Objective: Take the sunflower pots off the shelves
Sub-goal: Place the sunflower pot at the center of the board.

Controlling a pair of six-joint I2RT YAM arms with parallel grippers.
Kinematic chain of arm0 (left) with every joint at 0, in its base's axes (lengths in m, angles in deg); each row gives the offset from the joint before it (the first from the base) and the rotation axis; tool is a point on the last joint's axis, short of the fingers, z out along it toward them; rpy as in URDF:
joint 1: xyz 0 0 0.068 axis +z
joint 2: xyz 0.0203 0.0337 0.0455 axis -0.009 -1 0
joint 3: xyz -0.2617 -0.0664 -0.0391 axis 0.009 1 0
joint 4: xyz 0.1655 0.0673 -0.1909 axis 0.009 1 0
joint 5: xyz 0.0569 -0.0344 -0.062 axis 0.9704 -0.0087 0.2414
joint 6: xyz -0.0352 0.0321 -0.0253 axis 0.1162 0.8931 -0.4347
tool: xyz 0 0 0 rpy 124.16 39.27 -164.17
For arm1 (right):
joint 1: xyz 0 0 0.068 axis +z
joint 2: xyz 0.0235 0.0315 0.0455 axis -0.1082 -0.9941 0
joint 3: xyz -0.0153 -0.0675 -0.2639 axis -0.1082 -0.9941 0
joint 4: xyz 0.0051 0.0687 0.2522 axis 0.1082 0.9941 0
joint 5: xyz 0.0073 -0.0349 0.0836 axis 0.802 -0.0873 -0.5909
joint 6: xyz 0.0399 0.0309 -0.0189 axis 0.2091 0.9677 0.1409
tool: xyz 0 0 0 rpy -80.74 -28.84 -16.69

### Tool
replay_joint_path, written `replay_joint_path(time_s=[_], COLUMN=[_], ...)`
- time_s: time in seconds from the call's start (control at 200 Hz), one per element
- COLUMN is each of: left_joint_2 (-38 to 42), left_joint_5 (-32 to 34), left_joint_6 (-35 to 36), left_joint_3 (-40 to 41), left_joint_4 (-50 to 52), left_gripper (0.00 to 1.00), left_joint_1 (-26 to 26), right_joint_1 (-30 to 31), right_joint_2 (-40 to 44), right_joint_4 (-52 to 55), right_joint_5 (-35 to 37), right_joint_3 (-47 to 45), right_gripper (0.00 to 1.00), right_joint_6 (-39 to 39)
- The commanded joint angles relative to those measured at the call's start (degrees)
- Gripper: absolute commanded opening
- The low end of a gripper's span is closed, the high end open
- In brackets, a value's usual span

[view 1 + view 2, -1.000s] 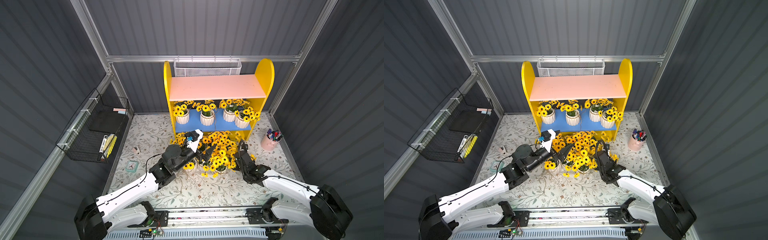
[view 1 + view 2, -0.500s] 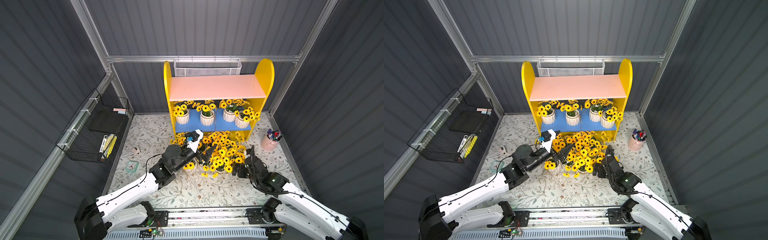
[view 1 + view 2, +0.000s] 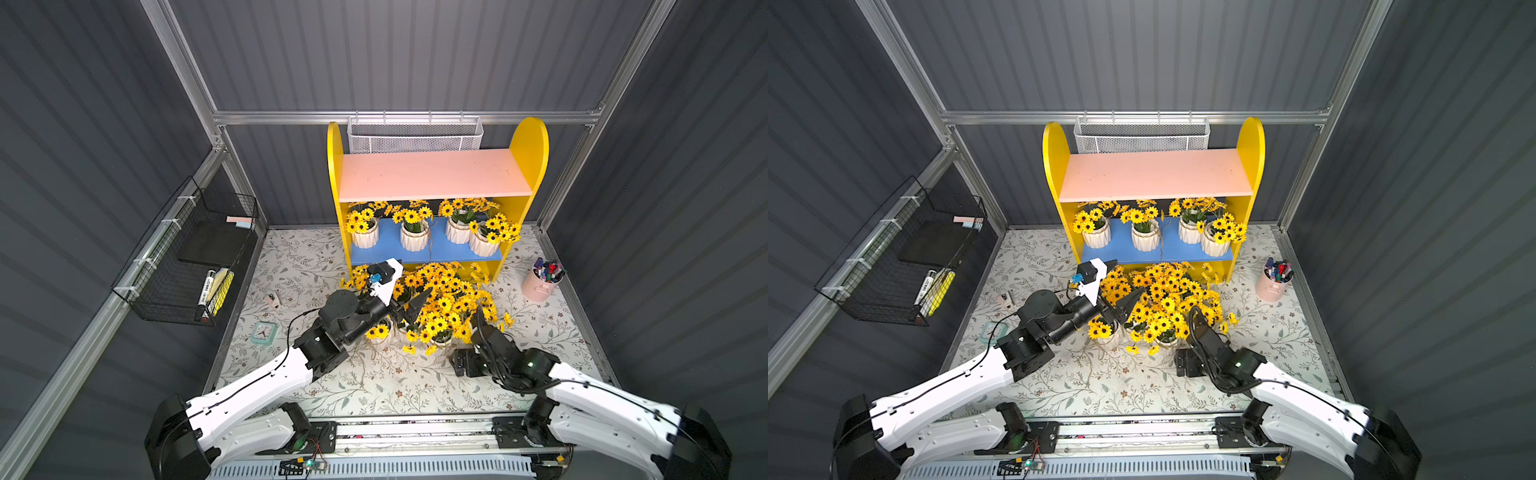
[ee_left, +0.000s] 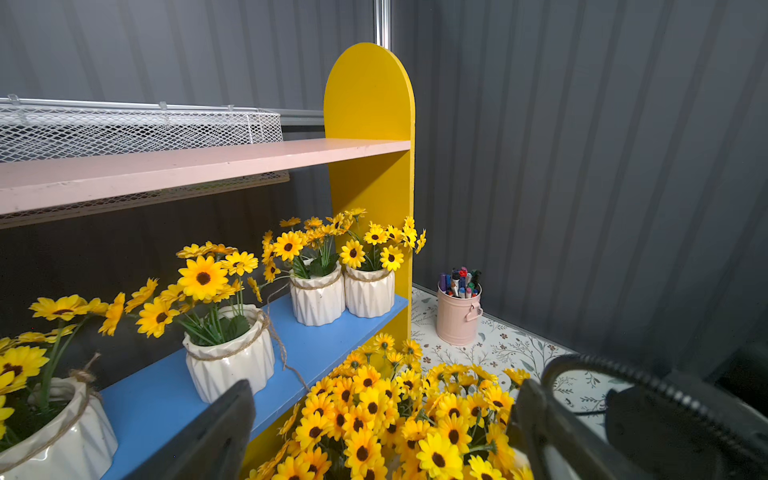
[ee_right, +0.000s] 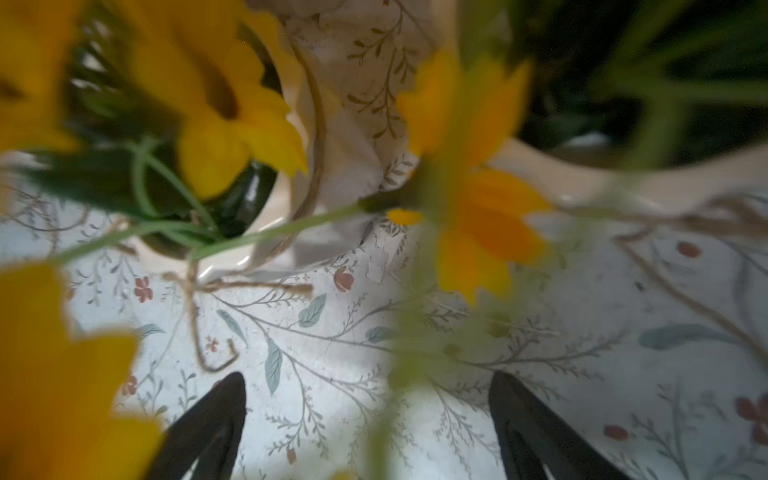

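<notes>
Left gripper (image 4: pixel 380 424): jaws spread, holding nothing; it hangs over the cluster of pots (image 3: pixel 440 307) that stands on the tabletop (image 3: pixel 374 386); it is aimed at the shelves (image 3: pixel 528 149)
Right gripper (image 5: pixel 365 382): jaws spread, empty; it points down at bare tabletop by the cluster's front side; blurred blossoms crowd its camera
Nearer arm: the left, in my judgement; the cluster stands between the right gripper and the shelves
Sunflower pots (image 3: pixel 365 239) left to take: four, upright in a row along the blue lower board (image 3: pixel 440 251); the pink upper board (image 3: pixel 432 174) is bare
Likely target: the second pot (image 4: pixel 228 361) from the board's left end; it is ahead of the left gripper, toward the tabletop's back edge
Axis: the pot stands vertical; the jaws spread level, so they could straddle its ribbed sides
Hazard: loose twine (image 4: pixel 282 349) trails over the board's front edge
</notes>
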Motion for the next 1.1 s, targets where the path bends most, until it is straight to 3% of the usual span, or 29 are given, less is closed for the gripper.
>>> replay_joint_path(time_s=[0.0,0.105,0.255,0.465,0.57,0.695,0.92,1.041,1.096], left_joint_2=[1.1,1.4,1.6,1.5,1.2,1.1,1.2,0.2,-1.2], left_joint_5=[-0.9,-0.6,0.2,1.3,1.3,0.8,0.9,8.3,13.2], left_joint_6=[-0.1,0.4,0.9,1.3,1.3,1.3,1.5,1.5,0.6], left_joint_3=[-0.9,-0.8,-0.7,-0.5,-0.4,-0.7,-1.0,-3.1,-4.5], left_joint_4=[0.1,0.1,-0.1,-0.4,-0.4,0.0,0.4,3.5,5.4], left_gripper=[0.99,0.99,1.00,0.99,0.99,0.99,0.99,0.99,0.99], left_joint_1=[-0.2,-0.2,-0.2,-0.2,-0.2,-0.2,-0.2,-0.2,-0.1], right_joint_1=[0.3,0.3,0.3,0.1,0.3,1.0,0.9,-0.1,-2.9], right_joint_2=[-6.7,-11.1,-16.5,-22.0,-21.3,-16.6,3.7,13.4,15.7], right_joint_4=[-7.1,-7.5,-10.0,-11.0,-9.0,-2.8,8.9,19.3,20.9], right_joint_5=[0.9,6.6,9.1,12.8,9.2,4.4,4.6,13.3,12.5], right_joint_3=[2.7,5.0,7.9,11.1,12.4,10.9,3.3,4.1,4.2], right_gripper=[0.91,0.91,0.89,0.79,0.77,0.82,0.79,0.74,0.71], right_joint_6=[-3.6,-6.0,-8.8,-11.5,-12.2,-8.2,-0.9,4.5,5.9])
